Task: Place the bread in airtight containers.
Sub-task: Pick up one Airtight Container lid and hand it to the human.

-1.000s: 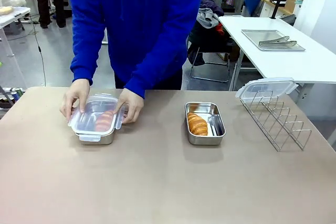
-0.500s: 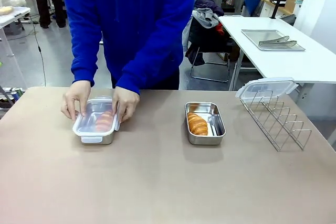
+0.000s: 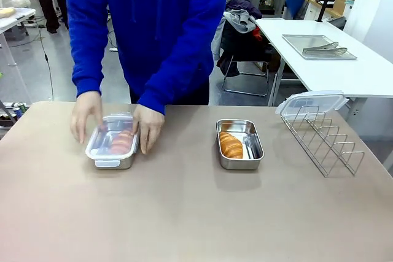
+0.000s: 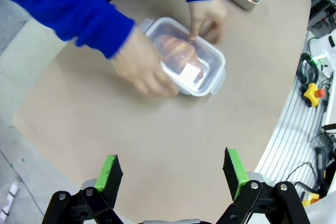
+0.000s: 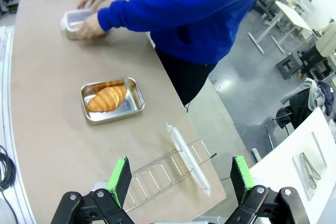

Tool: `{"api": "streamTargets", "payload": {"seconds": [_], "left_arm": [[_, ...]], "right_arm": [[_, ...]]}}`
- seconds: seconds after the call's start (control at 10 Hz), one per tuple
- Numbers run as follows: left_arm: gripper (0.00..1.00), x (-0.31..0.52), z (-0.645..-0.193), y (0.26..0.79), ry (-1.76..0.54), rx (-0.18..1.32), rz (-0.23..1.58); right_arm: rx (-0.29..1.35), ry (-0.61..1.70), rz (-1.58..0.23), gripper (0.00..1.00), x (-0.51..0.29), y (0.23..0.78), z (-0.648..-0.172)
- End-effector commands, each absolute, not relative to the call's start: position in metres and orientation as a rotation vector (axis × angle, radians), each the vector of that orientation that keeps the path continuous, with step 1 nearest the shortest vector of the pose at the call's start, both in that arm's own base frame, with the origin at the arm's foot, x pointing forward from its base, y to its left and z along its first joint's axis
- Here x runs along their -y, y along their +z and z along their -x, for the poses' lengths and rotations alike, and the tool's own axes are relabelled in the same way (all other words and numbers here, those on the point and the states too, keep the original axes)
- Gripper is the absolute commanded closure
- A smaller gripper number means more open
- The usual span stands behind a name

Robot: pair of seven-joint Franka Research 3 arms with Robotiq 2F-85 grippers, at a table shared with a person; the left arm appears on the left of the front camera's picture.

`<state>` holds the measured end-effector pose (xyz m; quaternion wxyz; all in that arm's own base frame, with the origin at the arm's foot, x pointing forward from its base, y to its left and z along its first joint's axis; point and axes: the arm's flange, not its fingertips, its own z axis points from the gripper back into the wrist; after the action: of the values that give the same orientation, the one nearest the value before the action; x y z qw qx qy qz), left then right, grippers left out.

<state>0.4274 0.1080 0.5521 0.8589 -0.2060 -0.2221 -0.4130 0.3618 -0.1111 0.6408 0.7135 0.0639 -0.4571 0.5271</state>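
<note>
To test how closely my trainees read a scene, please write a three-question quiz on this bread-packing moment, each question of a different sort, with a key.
1. True or false: the right box has its lid on.
2. Where does the spare lid rest? A the rack; B the table; C the right box.
3. Fill in: the person's hands are at the ___ box.
Key: 1 false; 2 A; 3 left box.

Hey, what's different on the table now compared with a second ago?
The clear lid, held askew over the left container, has been lowered flat onto it; the person's hands now press along its sides. The open container with its croissant, the wire rack and spare lid stayed put.
</note>
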Motion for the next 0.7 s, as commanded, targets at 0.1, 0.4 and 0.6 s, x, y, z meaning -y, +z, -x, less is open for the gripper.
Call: {"api": "streamTargets", "payload": {"seconds": [0.1, 0.4, 0.6], "left_arm": [[0.00, -0.1062, -0.4274, 0.5543, -0.871, 0.474, 0.447], [0.00, -0.1062, -0.4274, 0.5543, -0.871, 0.474, 0.447], [0.00, -0.1062, -0.4274, 0.5543, -0.871, 0.474, 0.447]], "right_arm": [[1.029, 1.178, -0.152, 0.00, 0.1109, 0.6415, -0.3627], [1.029, 1.178, -0.152, 0.00, 0.1109, 0.6415, -0.3627], [1.029, 1.178, -0.152, 0.00, 0.1109, 0.6415, -0.3627]]}}
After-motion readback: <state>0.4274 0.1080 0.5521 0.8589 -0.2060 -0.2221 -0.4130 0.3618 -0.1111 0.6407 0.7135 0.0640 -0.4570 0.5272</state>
